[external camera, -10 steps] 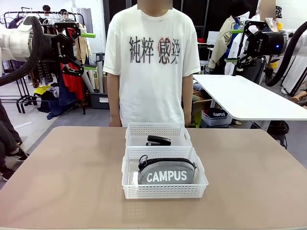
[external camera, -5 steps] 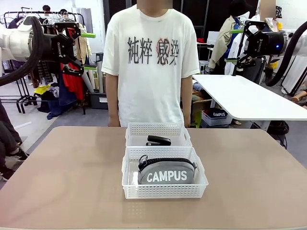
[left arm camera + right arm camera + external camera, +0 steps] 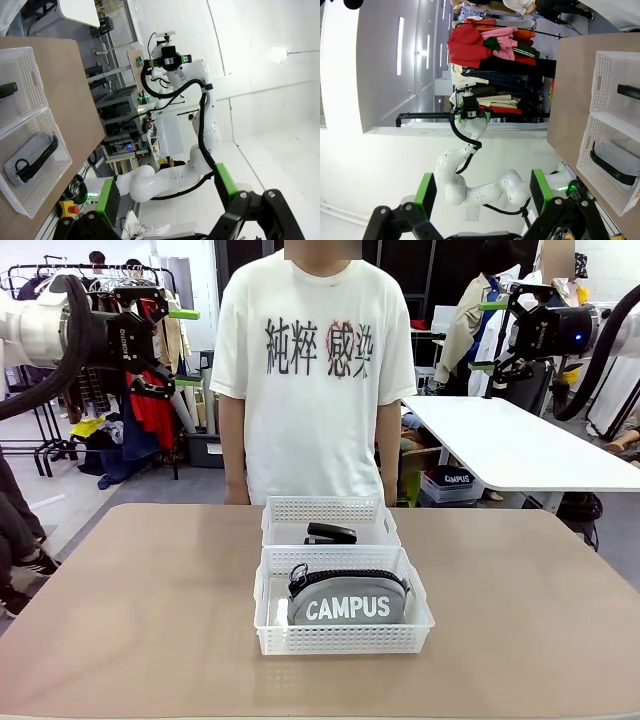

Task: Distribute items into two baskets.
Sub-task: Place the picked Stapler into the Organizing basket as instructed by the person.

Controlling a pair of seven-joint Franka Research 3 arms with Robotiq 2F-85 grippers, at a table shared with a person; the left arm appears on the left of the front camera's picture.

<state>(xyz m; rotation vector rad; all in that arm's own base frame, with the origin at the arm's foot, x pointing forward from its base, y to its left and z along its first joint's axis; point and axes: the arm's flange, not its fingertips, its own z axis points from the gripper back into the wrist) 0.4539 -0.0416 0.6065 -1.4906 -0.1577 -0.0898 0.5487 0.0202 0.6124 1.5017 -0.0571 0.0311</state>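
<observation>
Pouch: grey CAMPUS pouch (image 3: pixel 347 601) in near basket (image 3: pixel 343 640)
Stapler: black stapler (image 3: pixel 330 533) in far basket (image 3: pixel 329 509)
Left pincer (image 3: pixel 184 347): raised, spread, empty
Right pincer (image 3: pixel 487 336): raised, spread, empty

Both arms are glossy white with rounded joints and thick black corrugated cables looping alongside. The left gripper (image 3: pixel 180 347) and the right gripper (image 3: pixel 487 336) are black linkage frames tipped with bright green pads. The person (image 3: pixel 316 380) wears a white short-sleeved T-shirt printed with dark characters, one ringed in red.
</observation>
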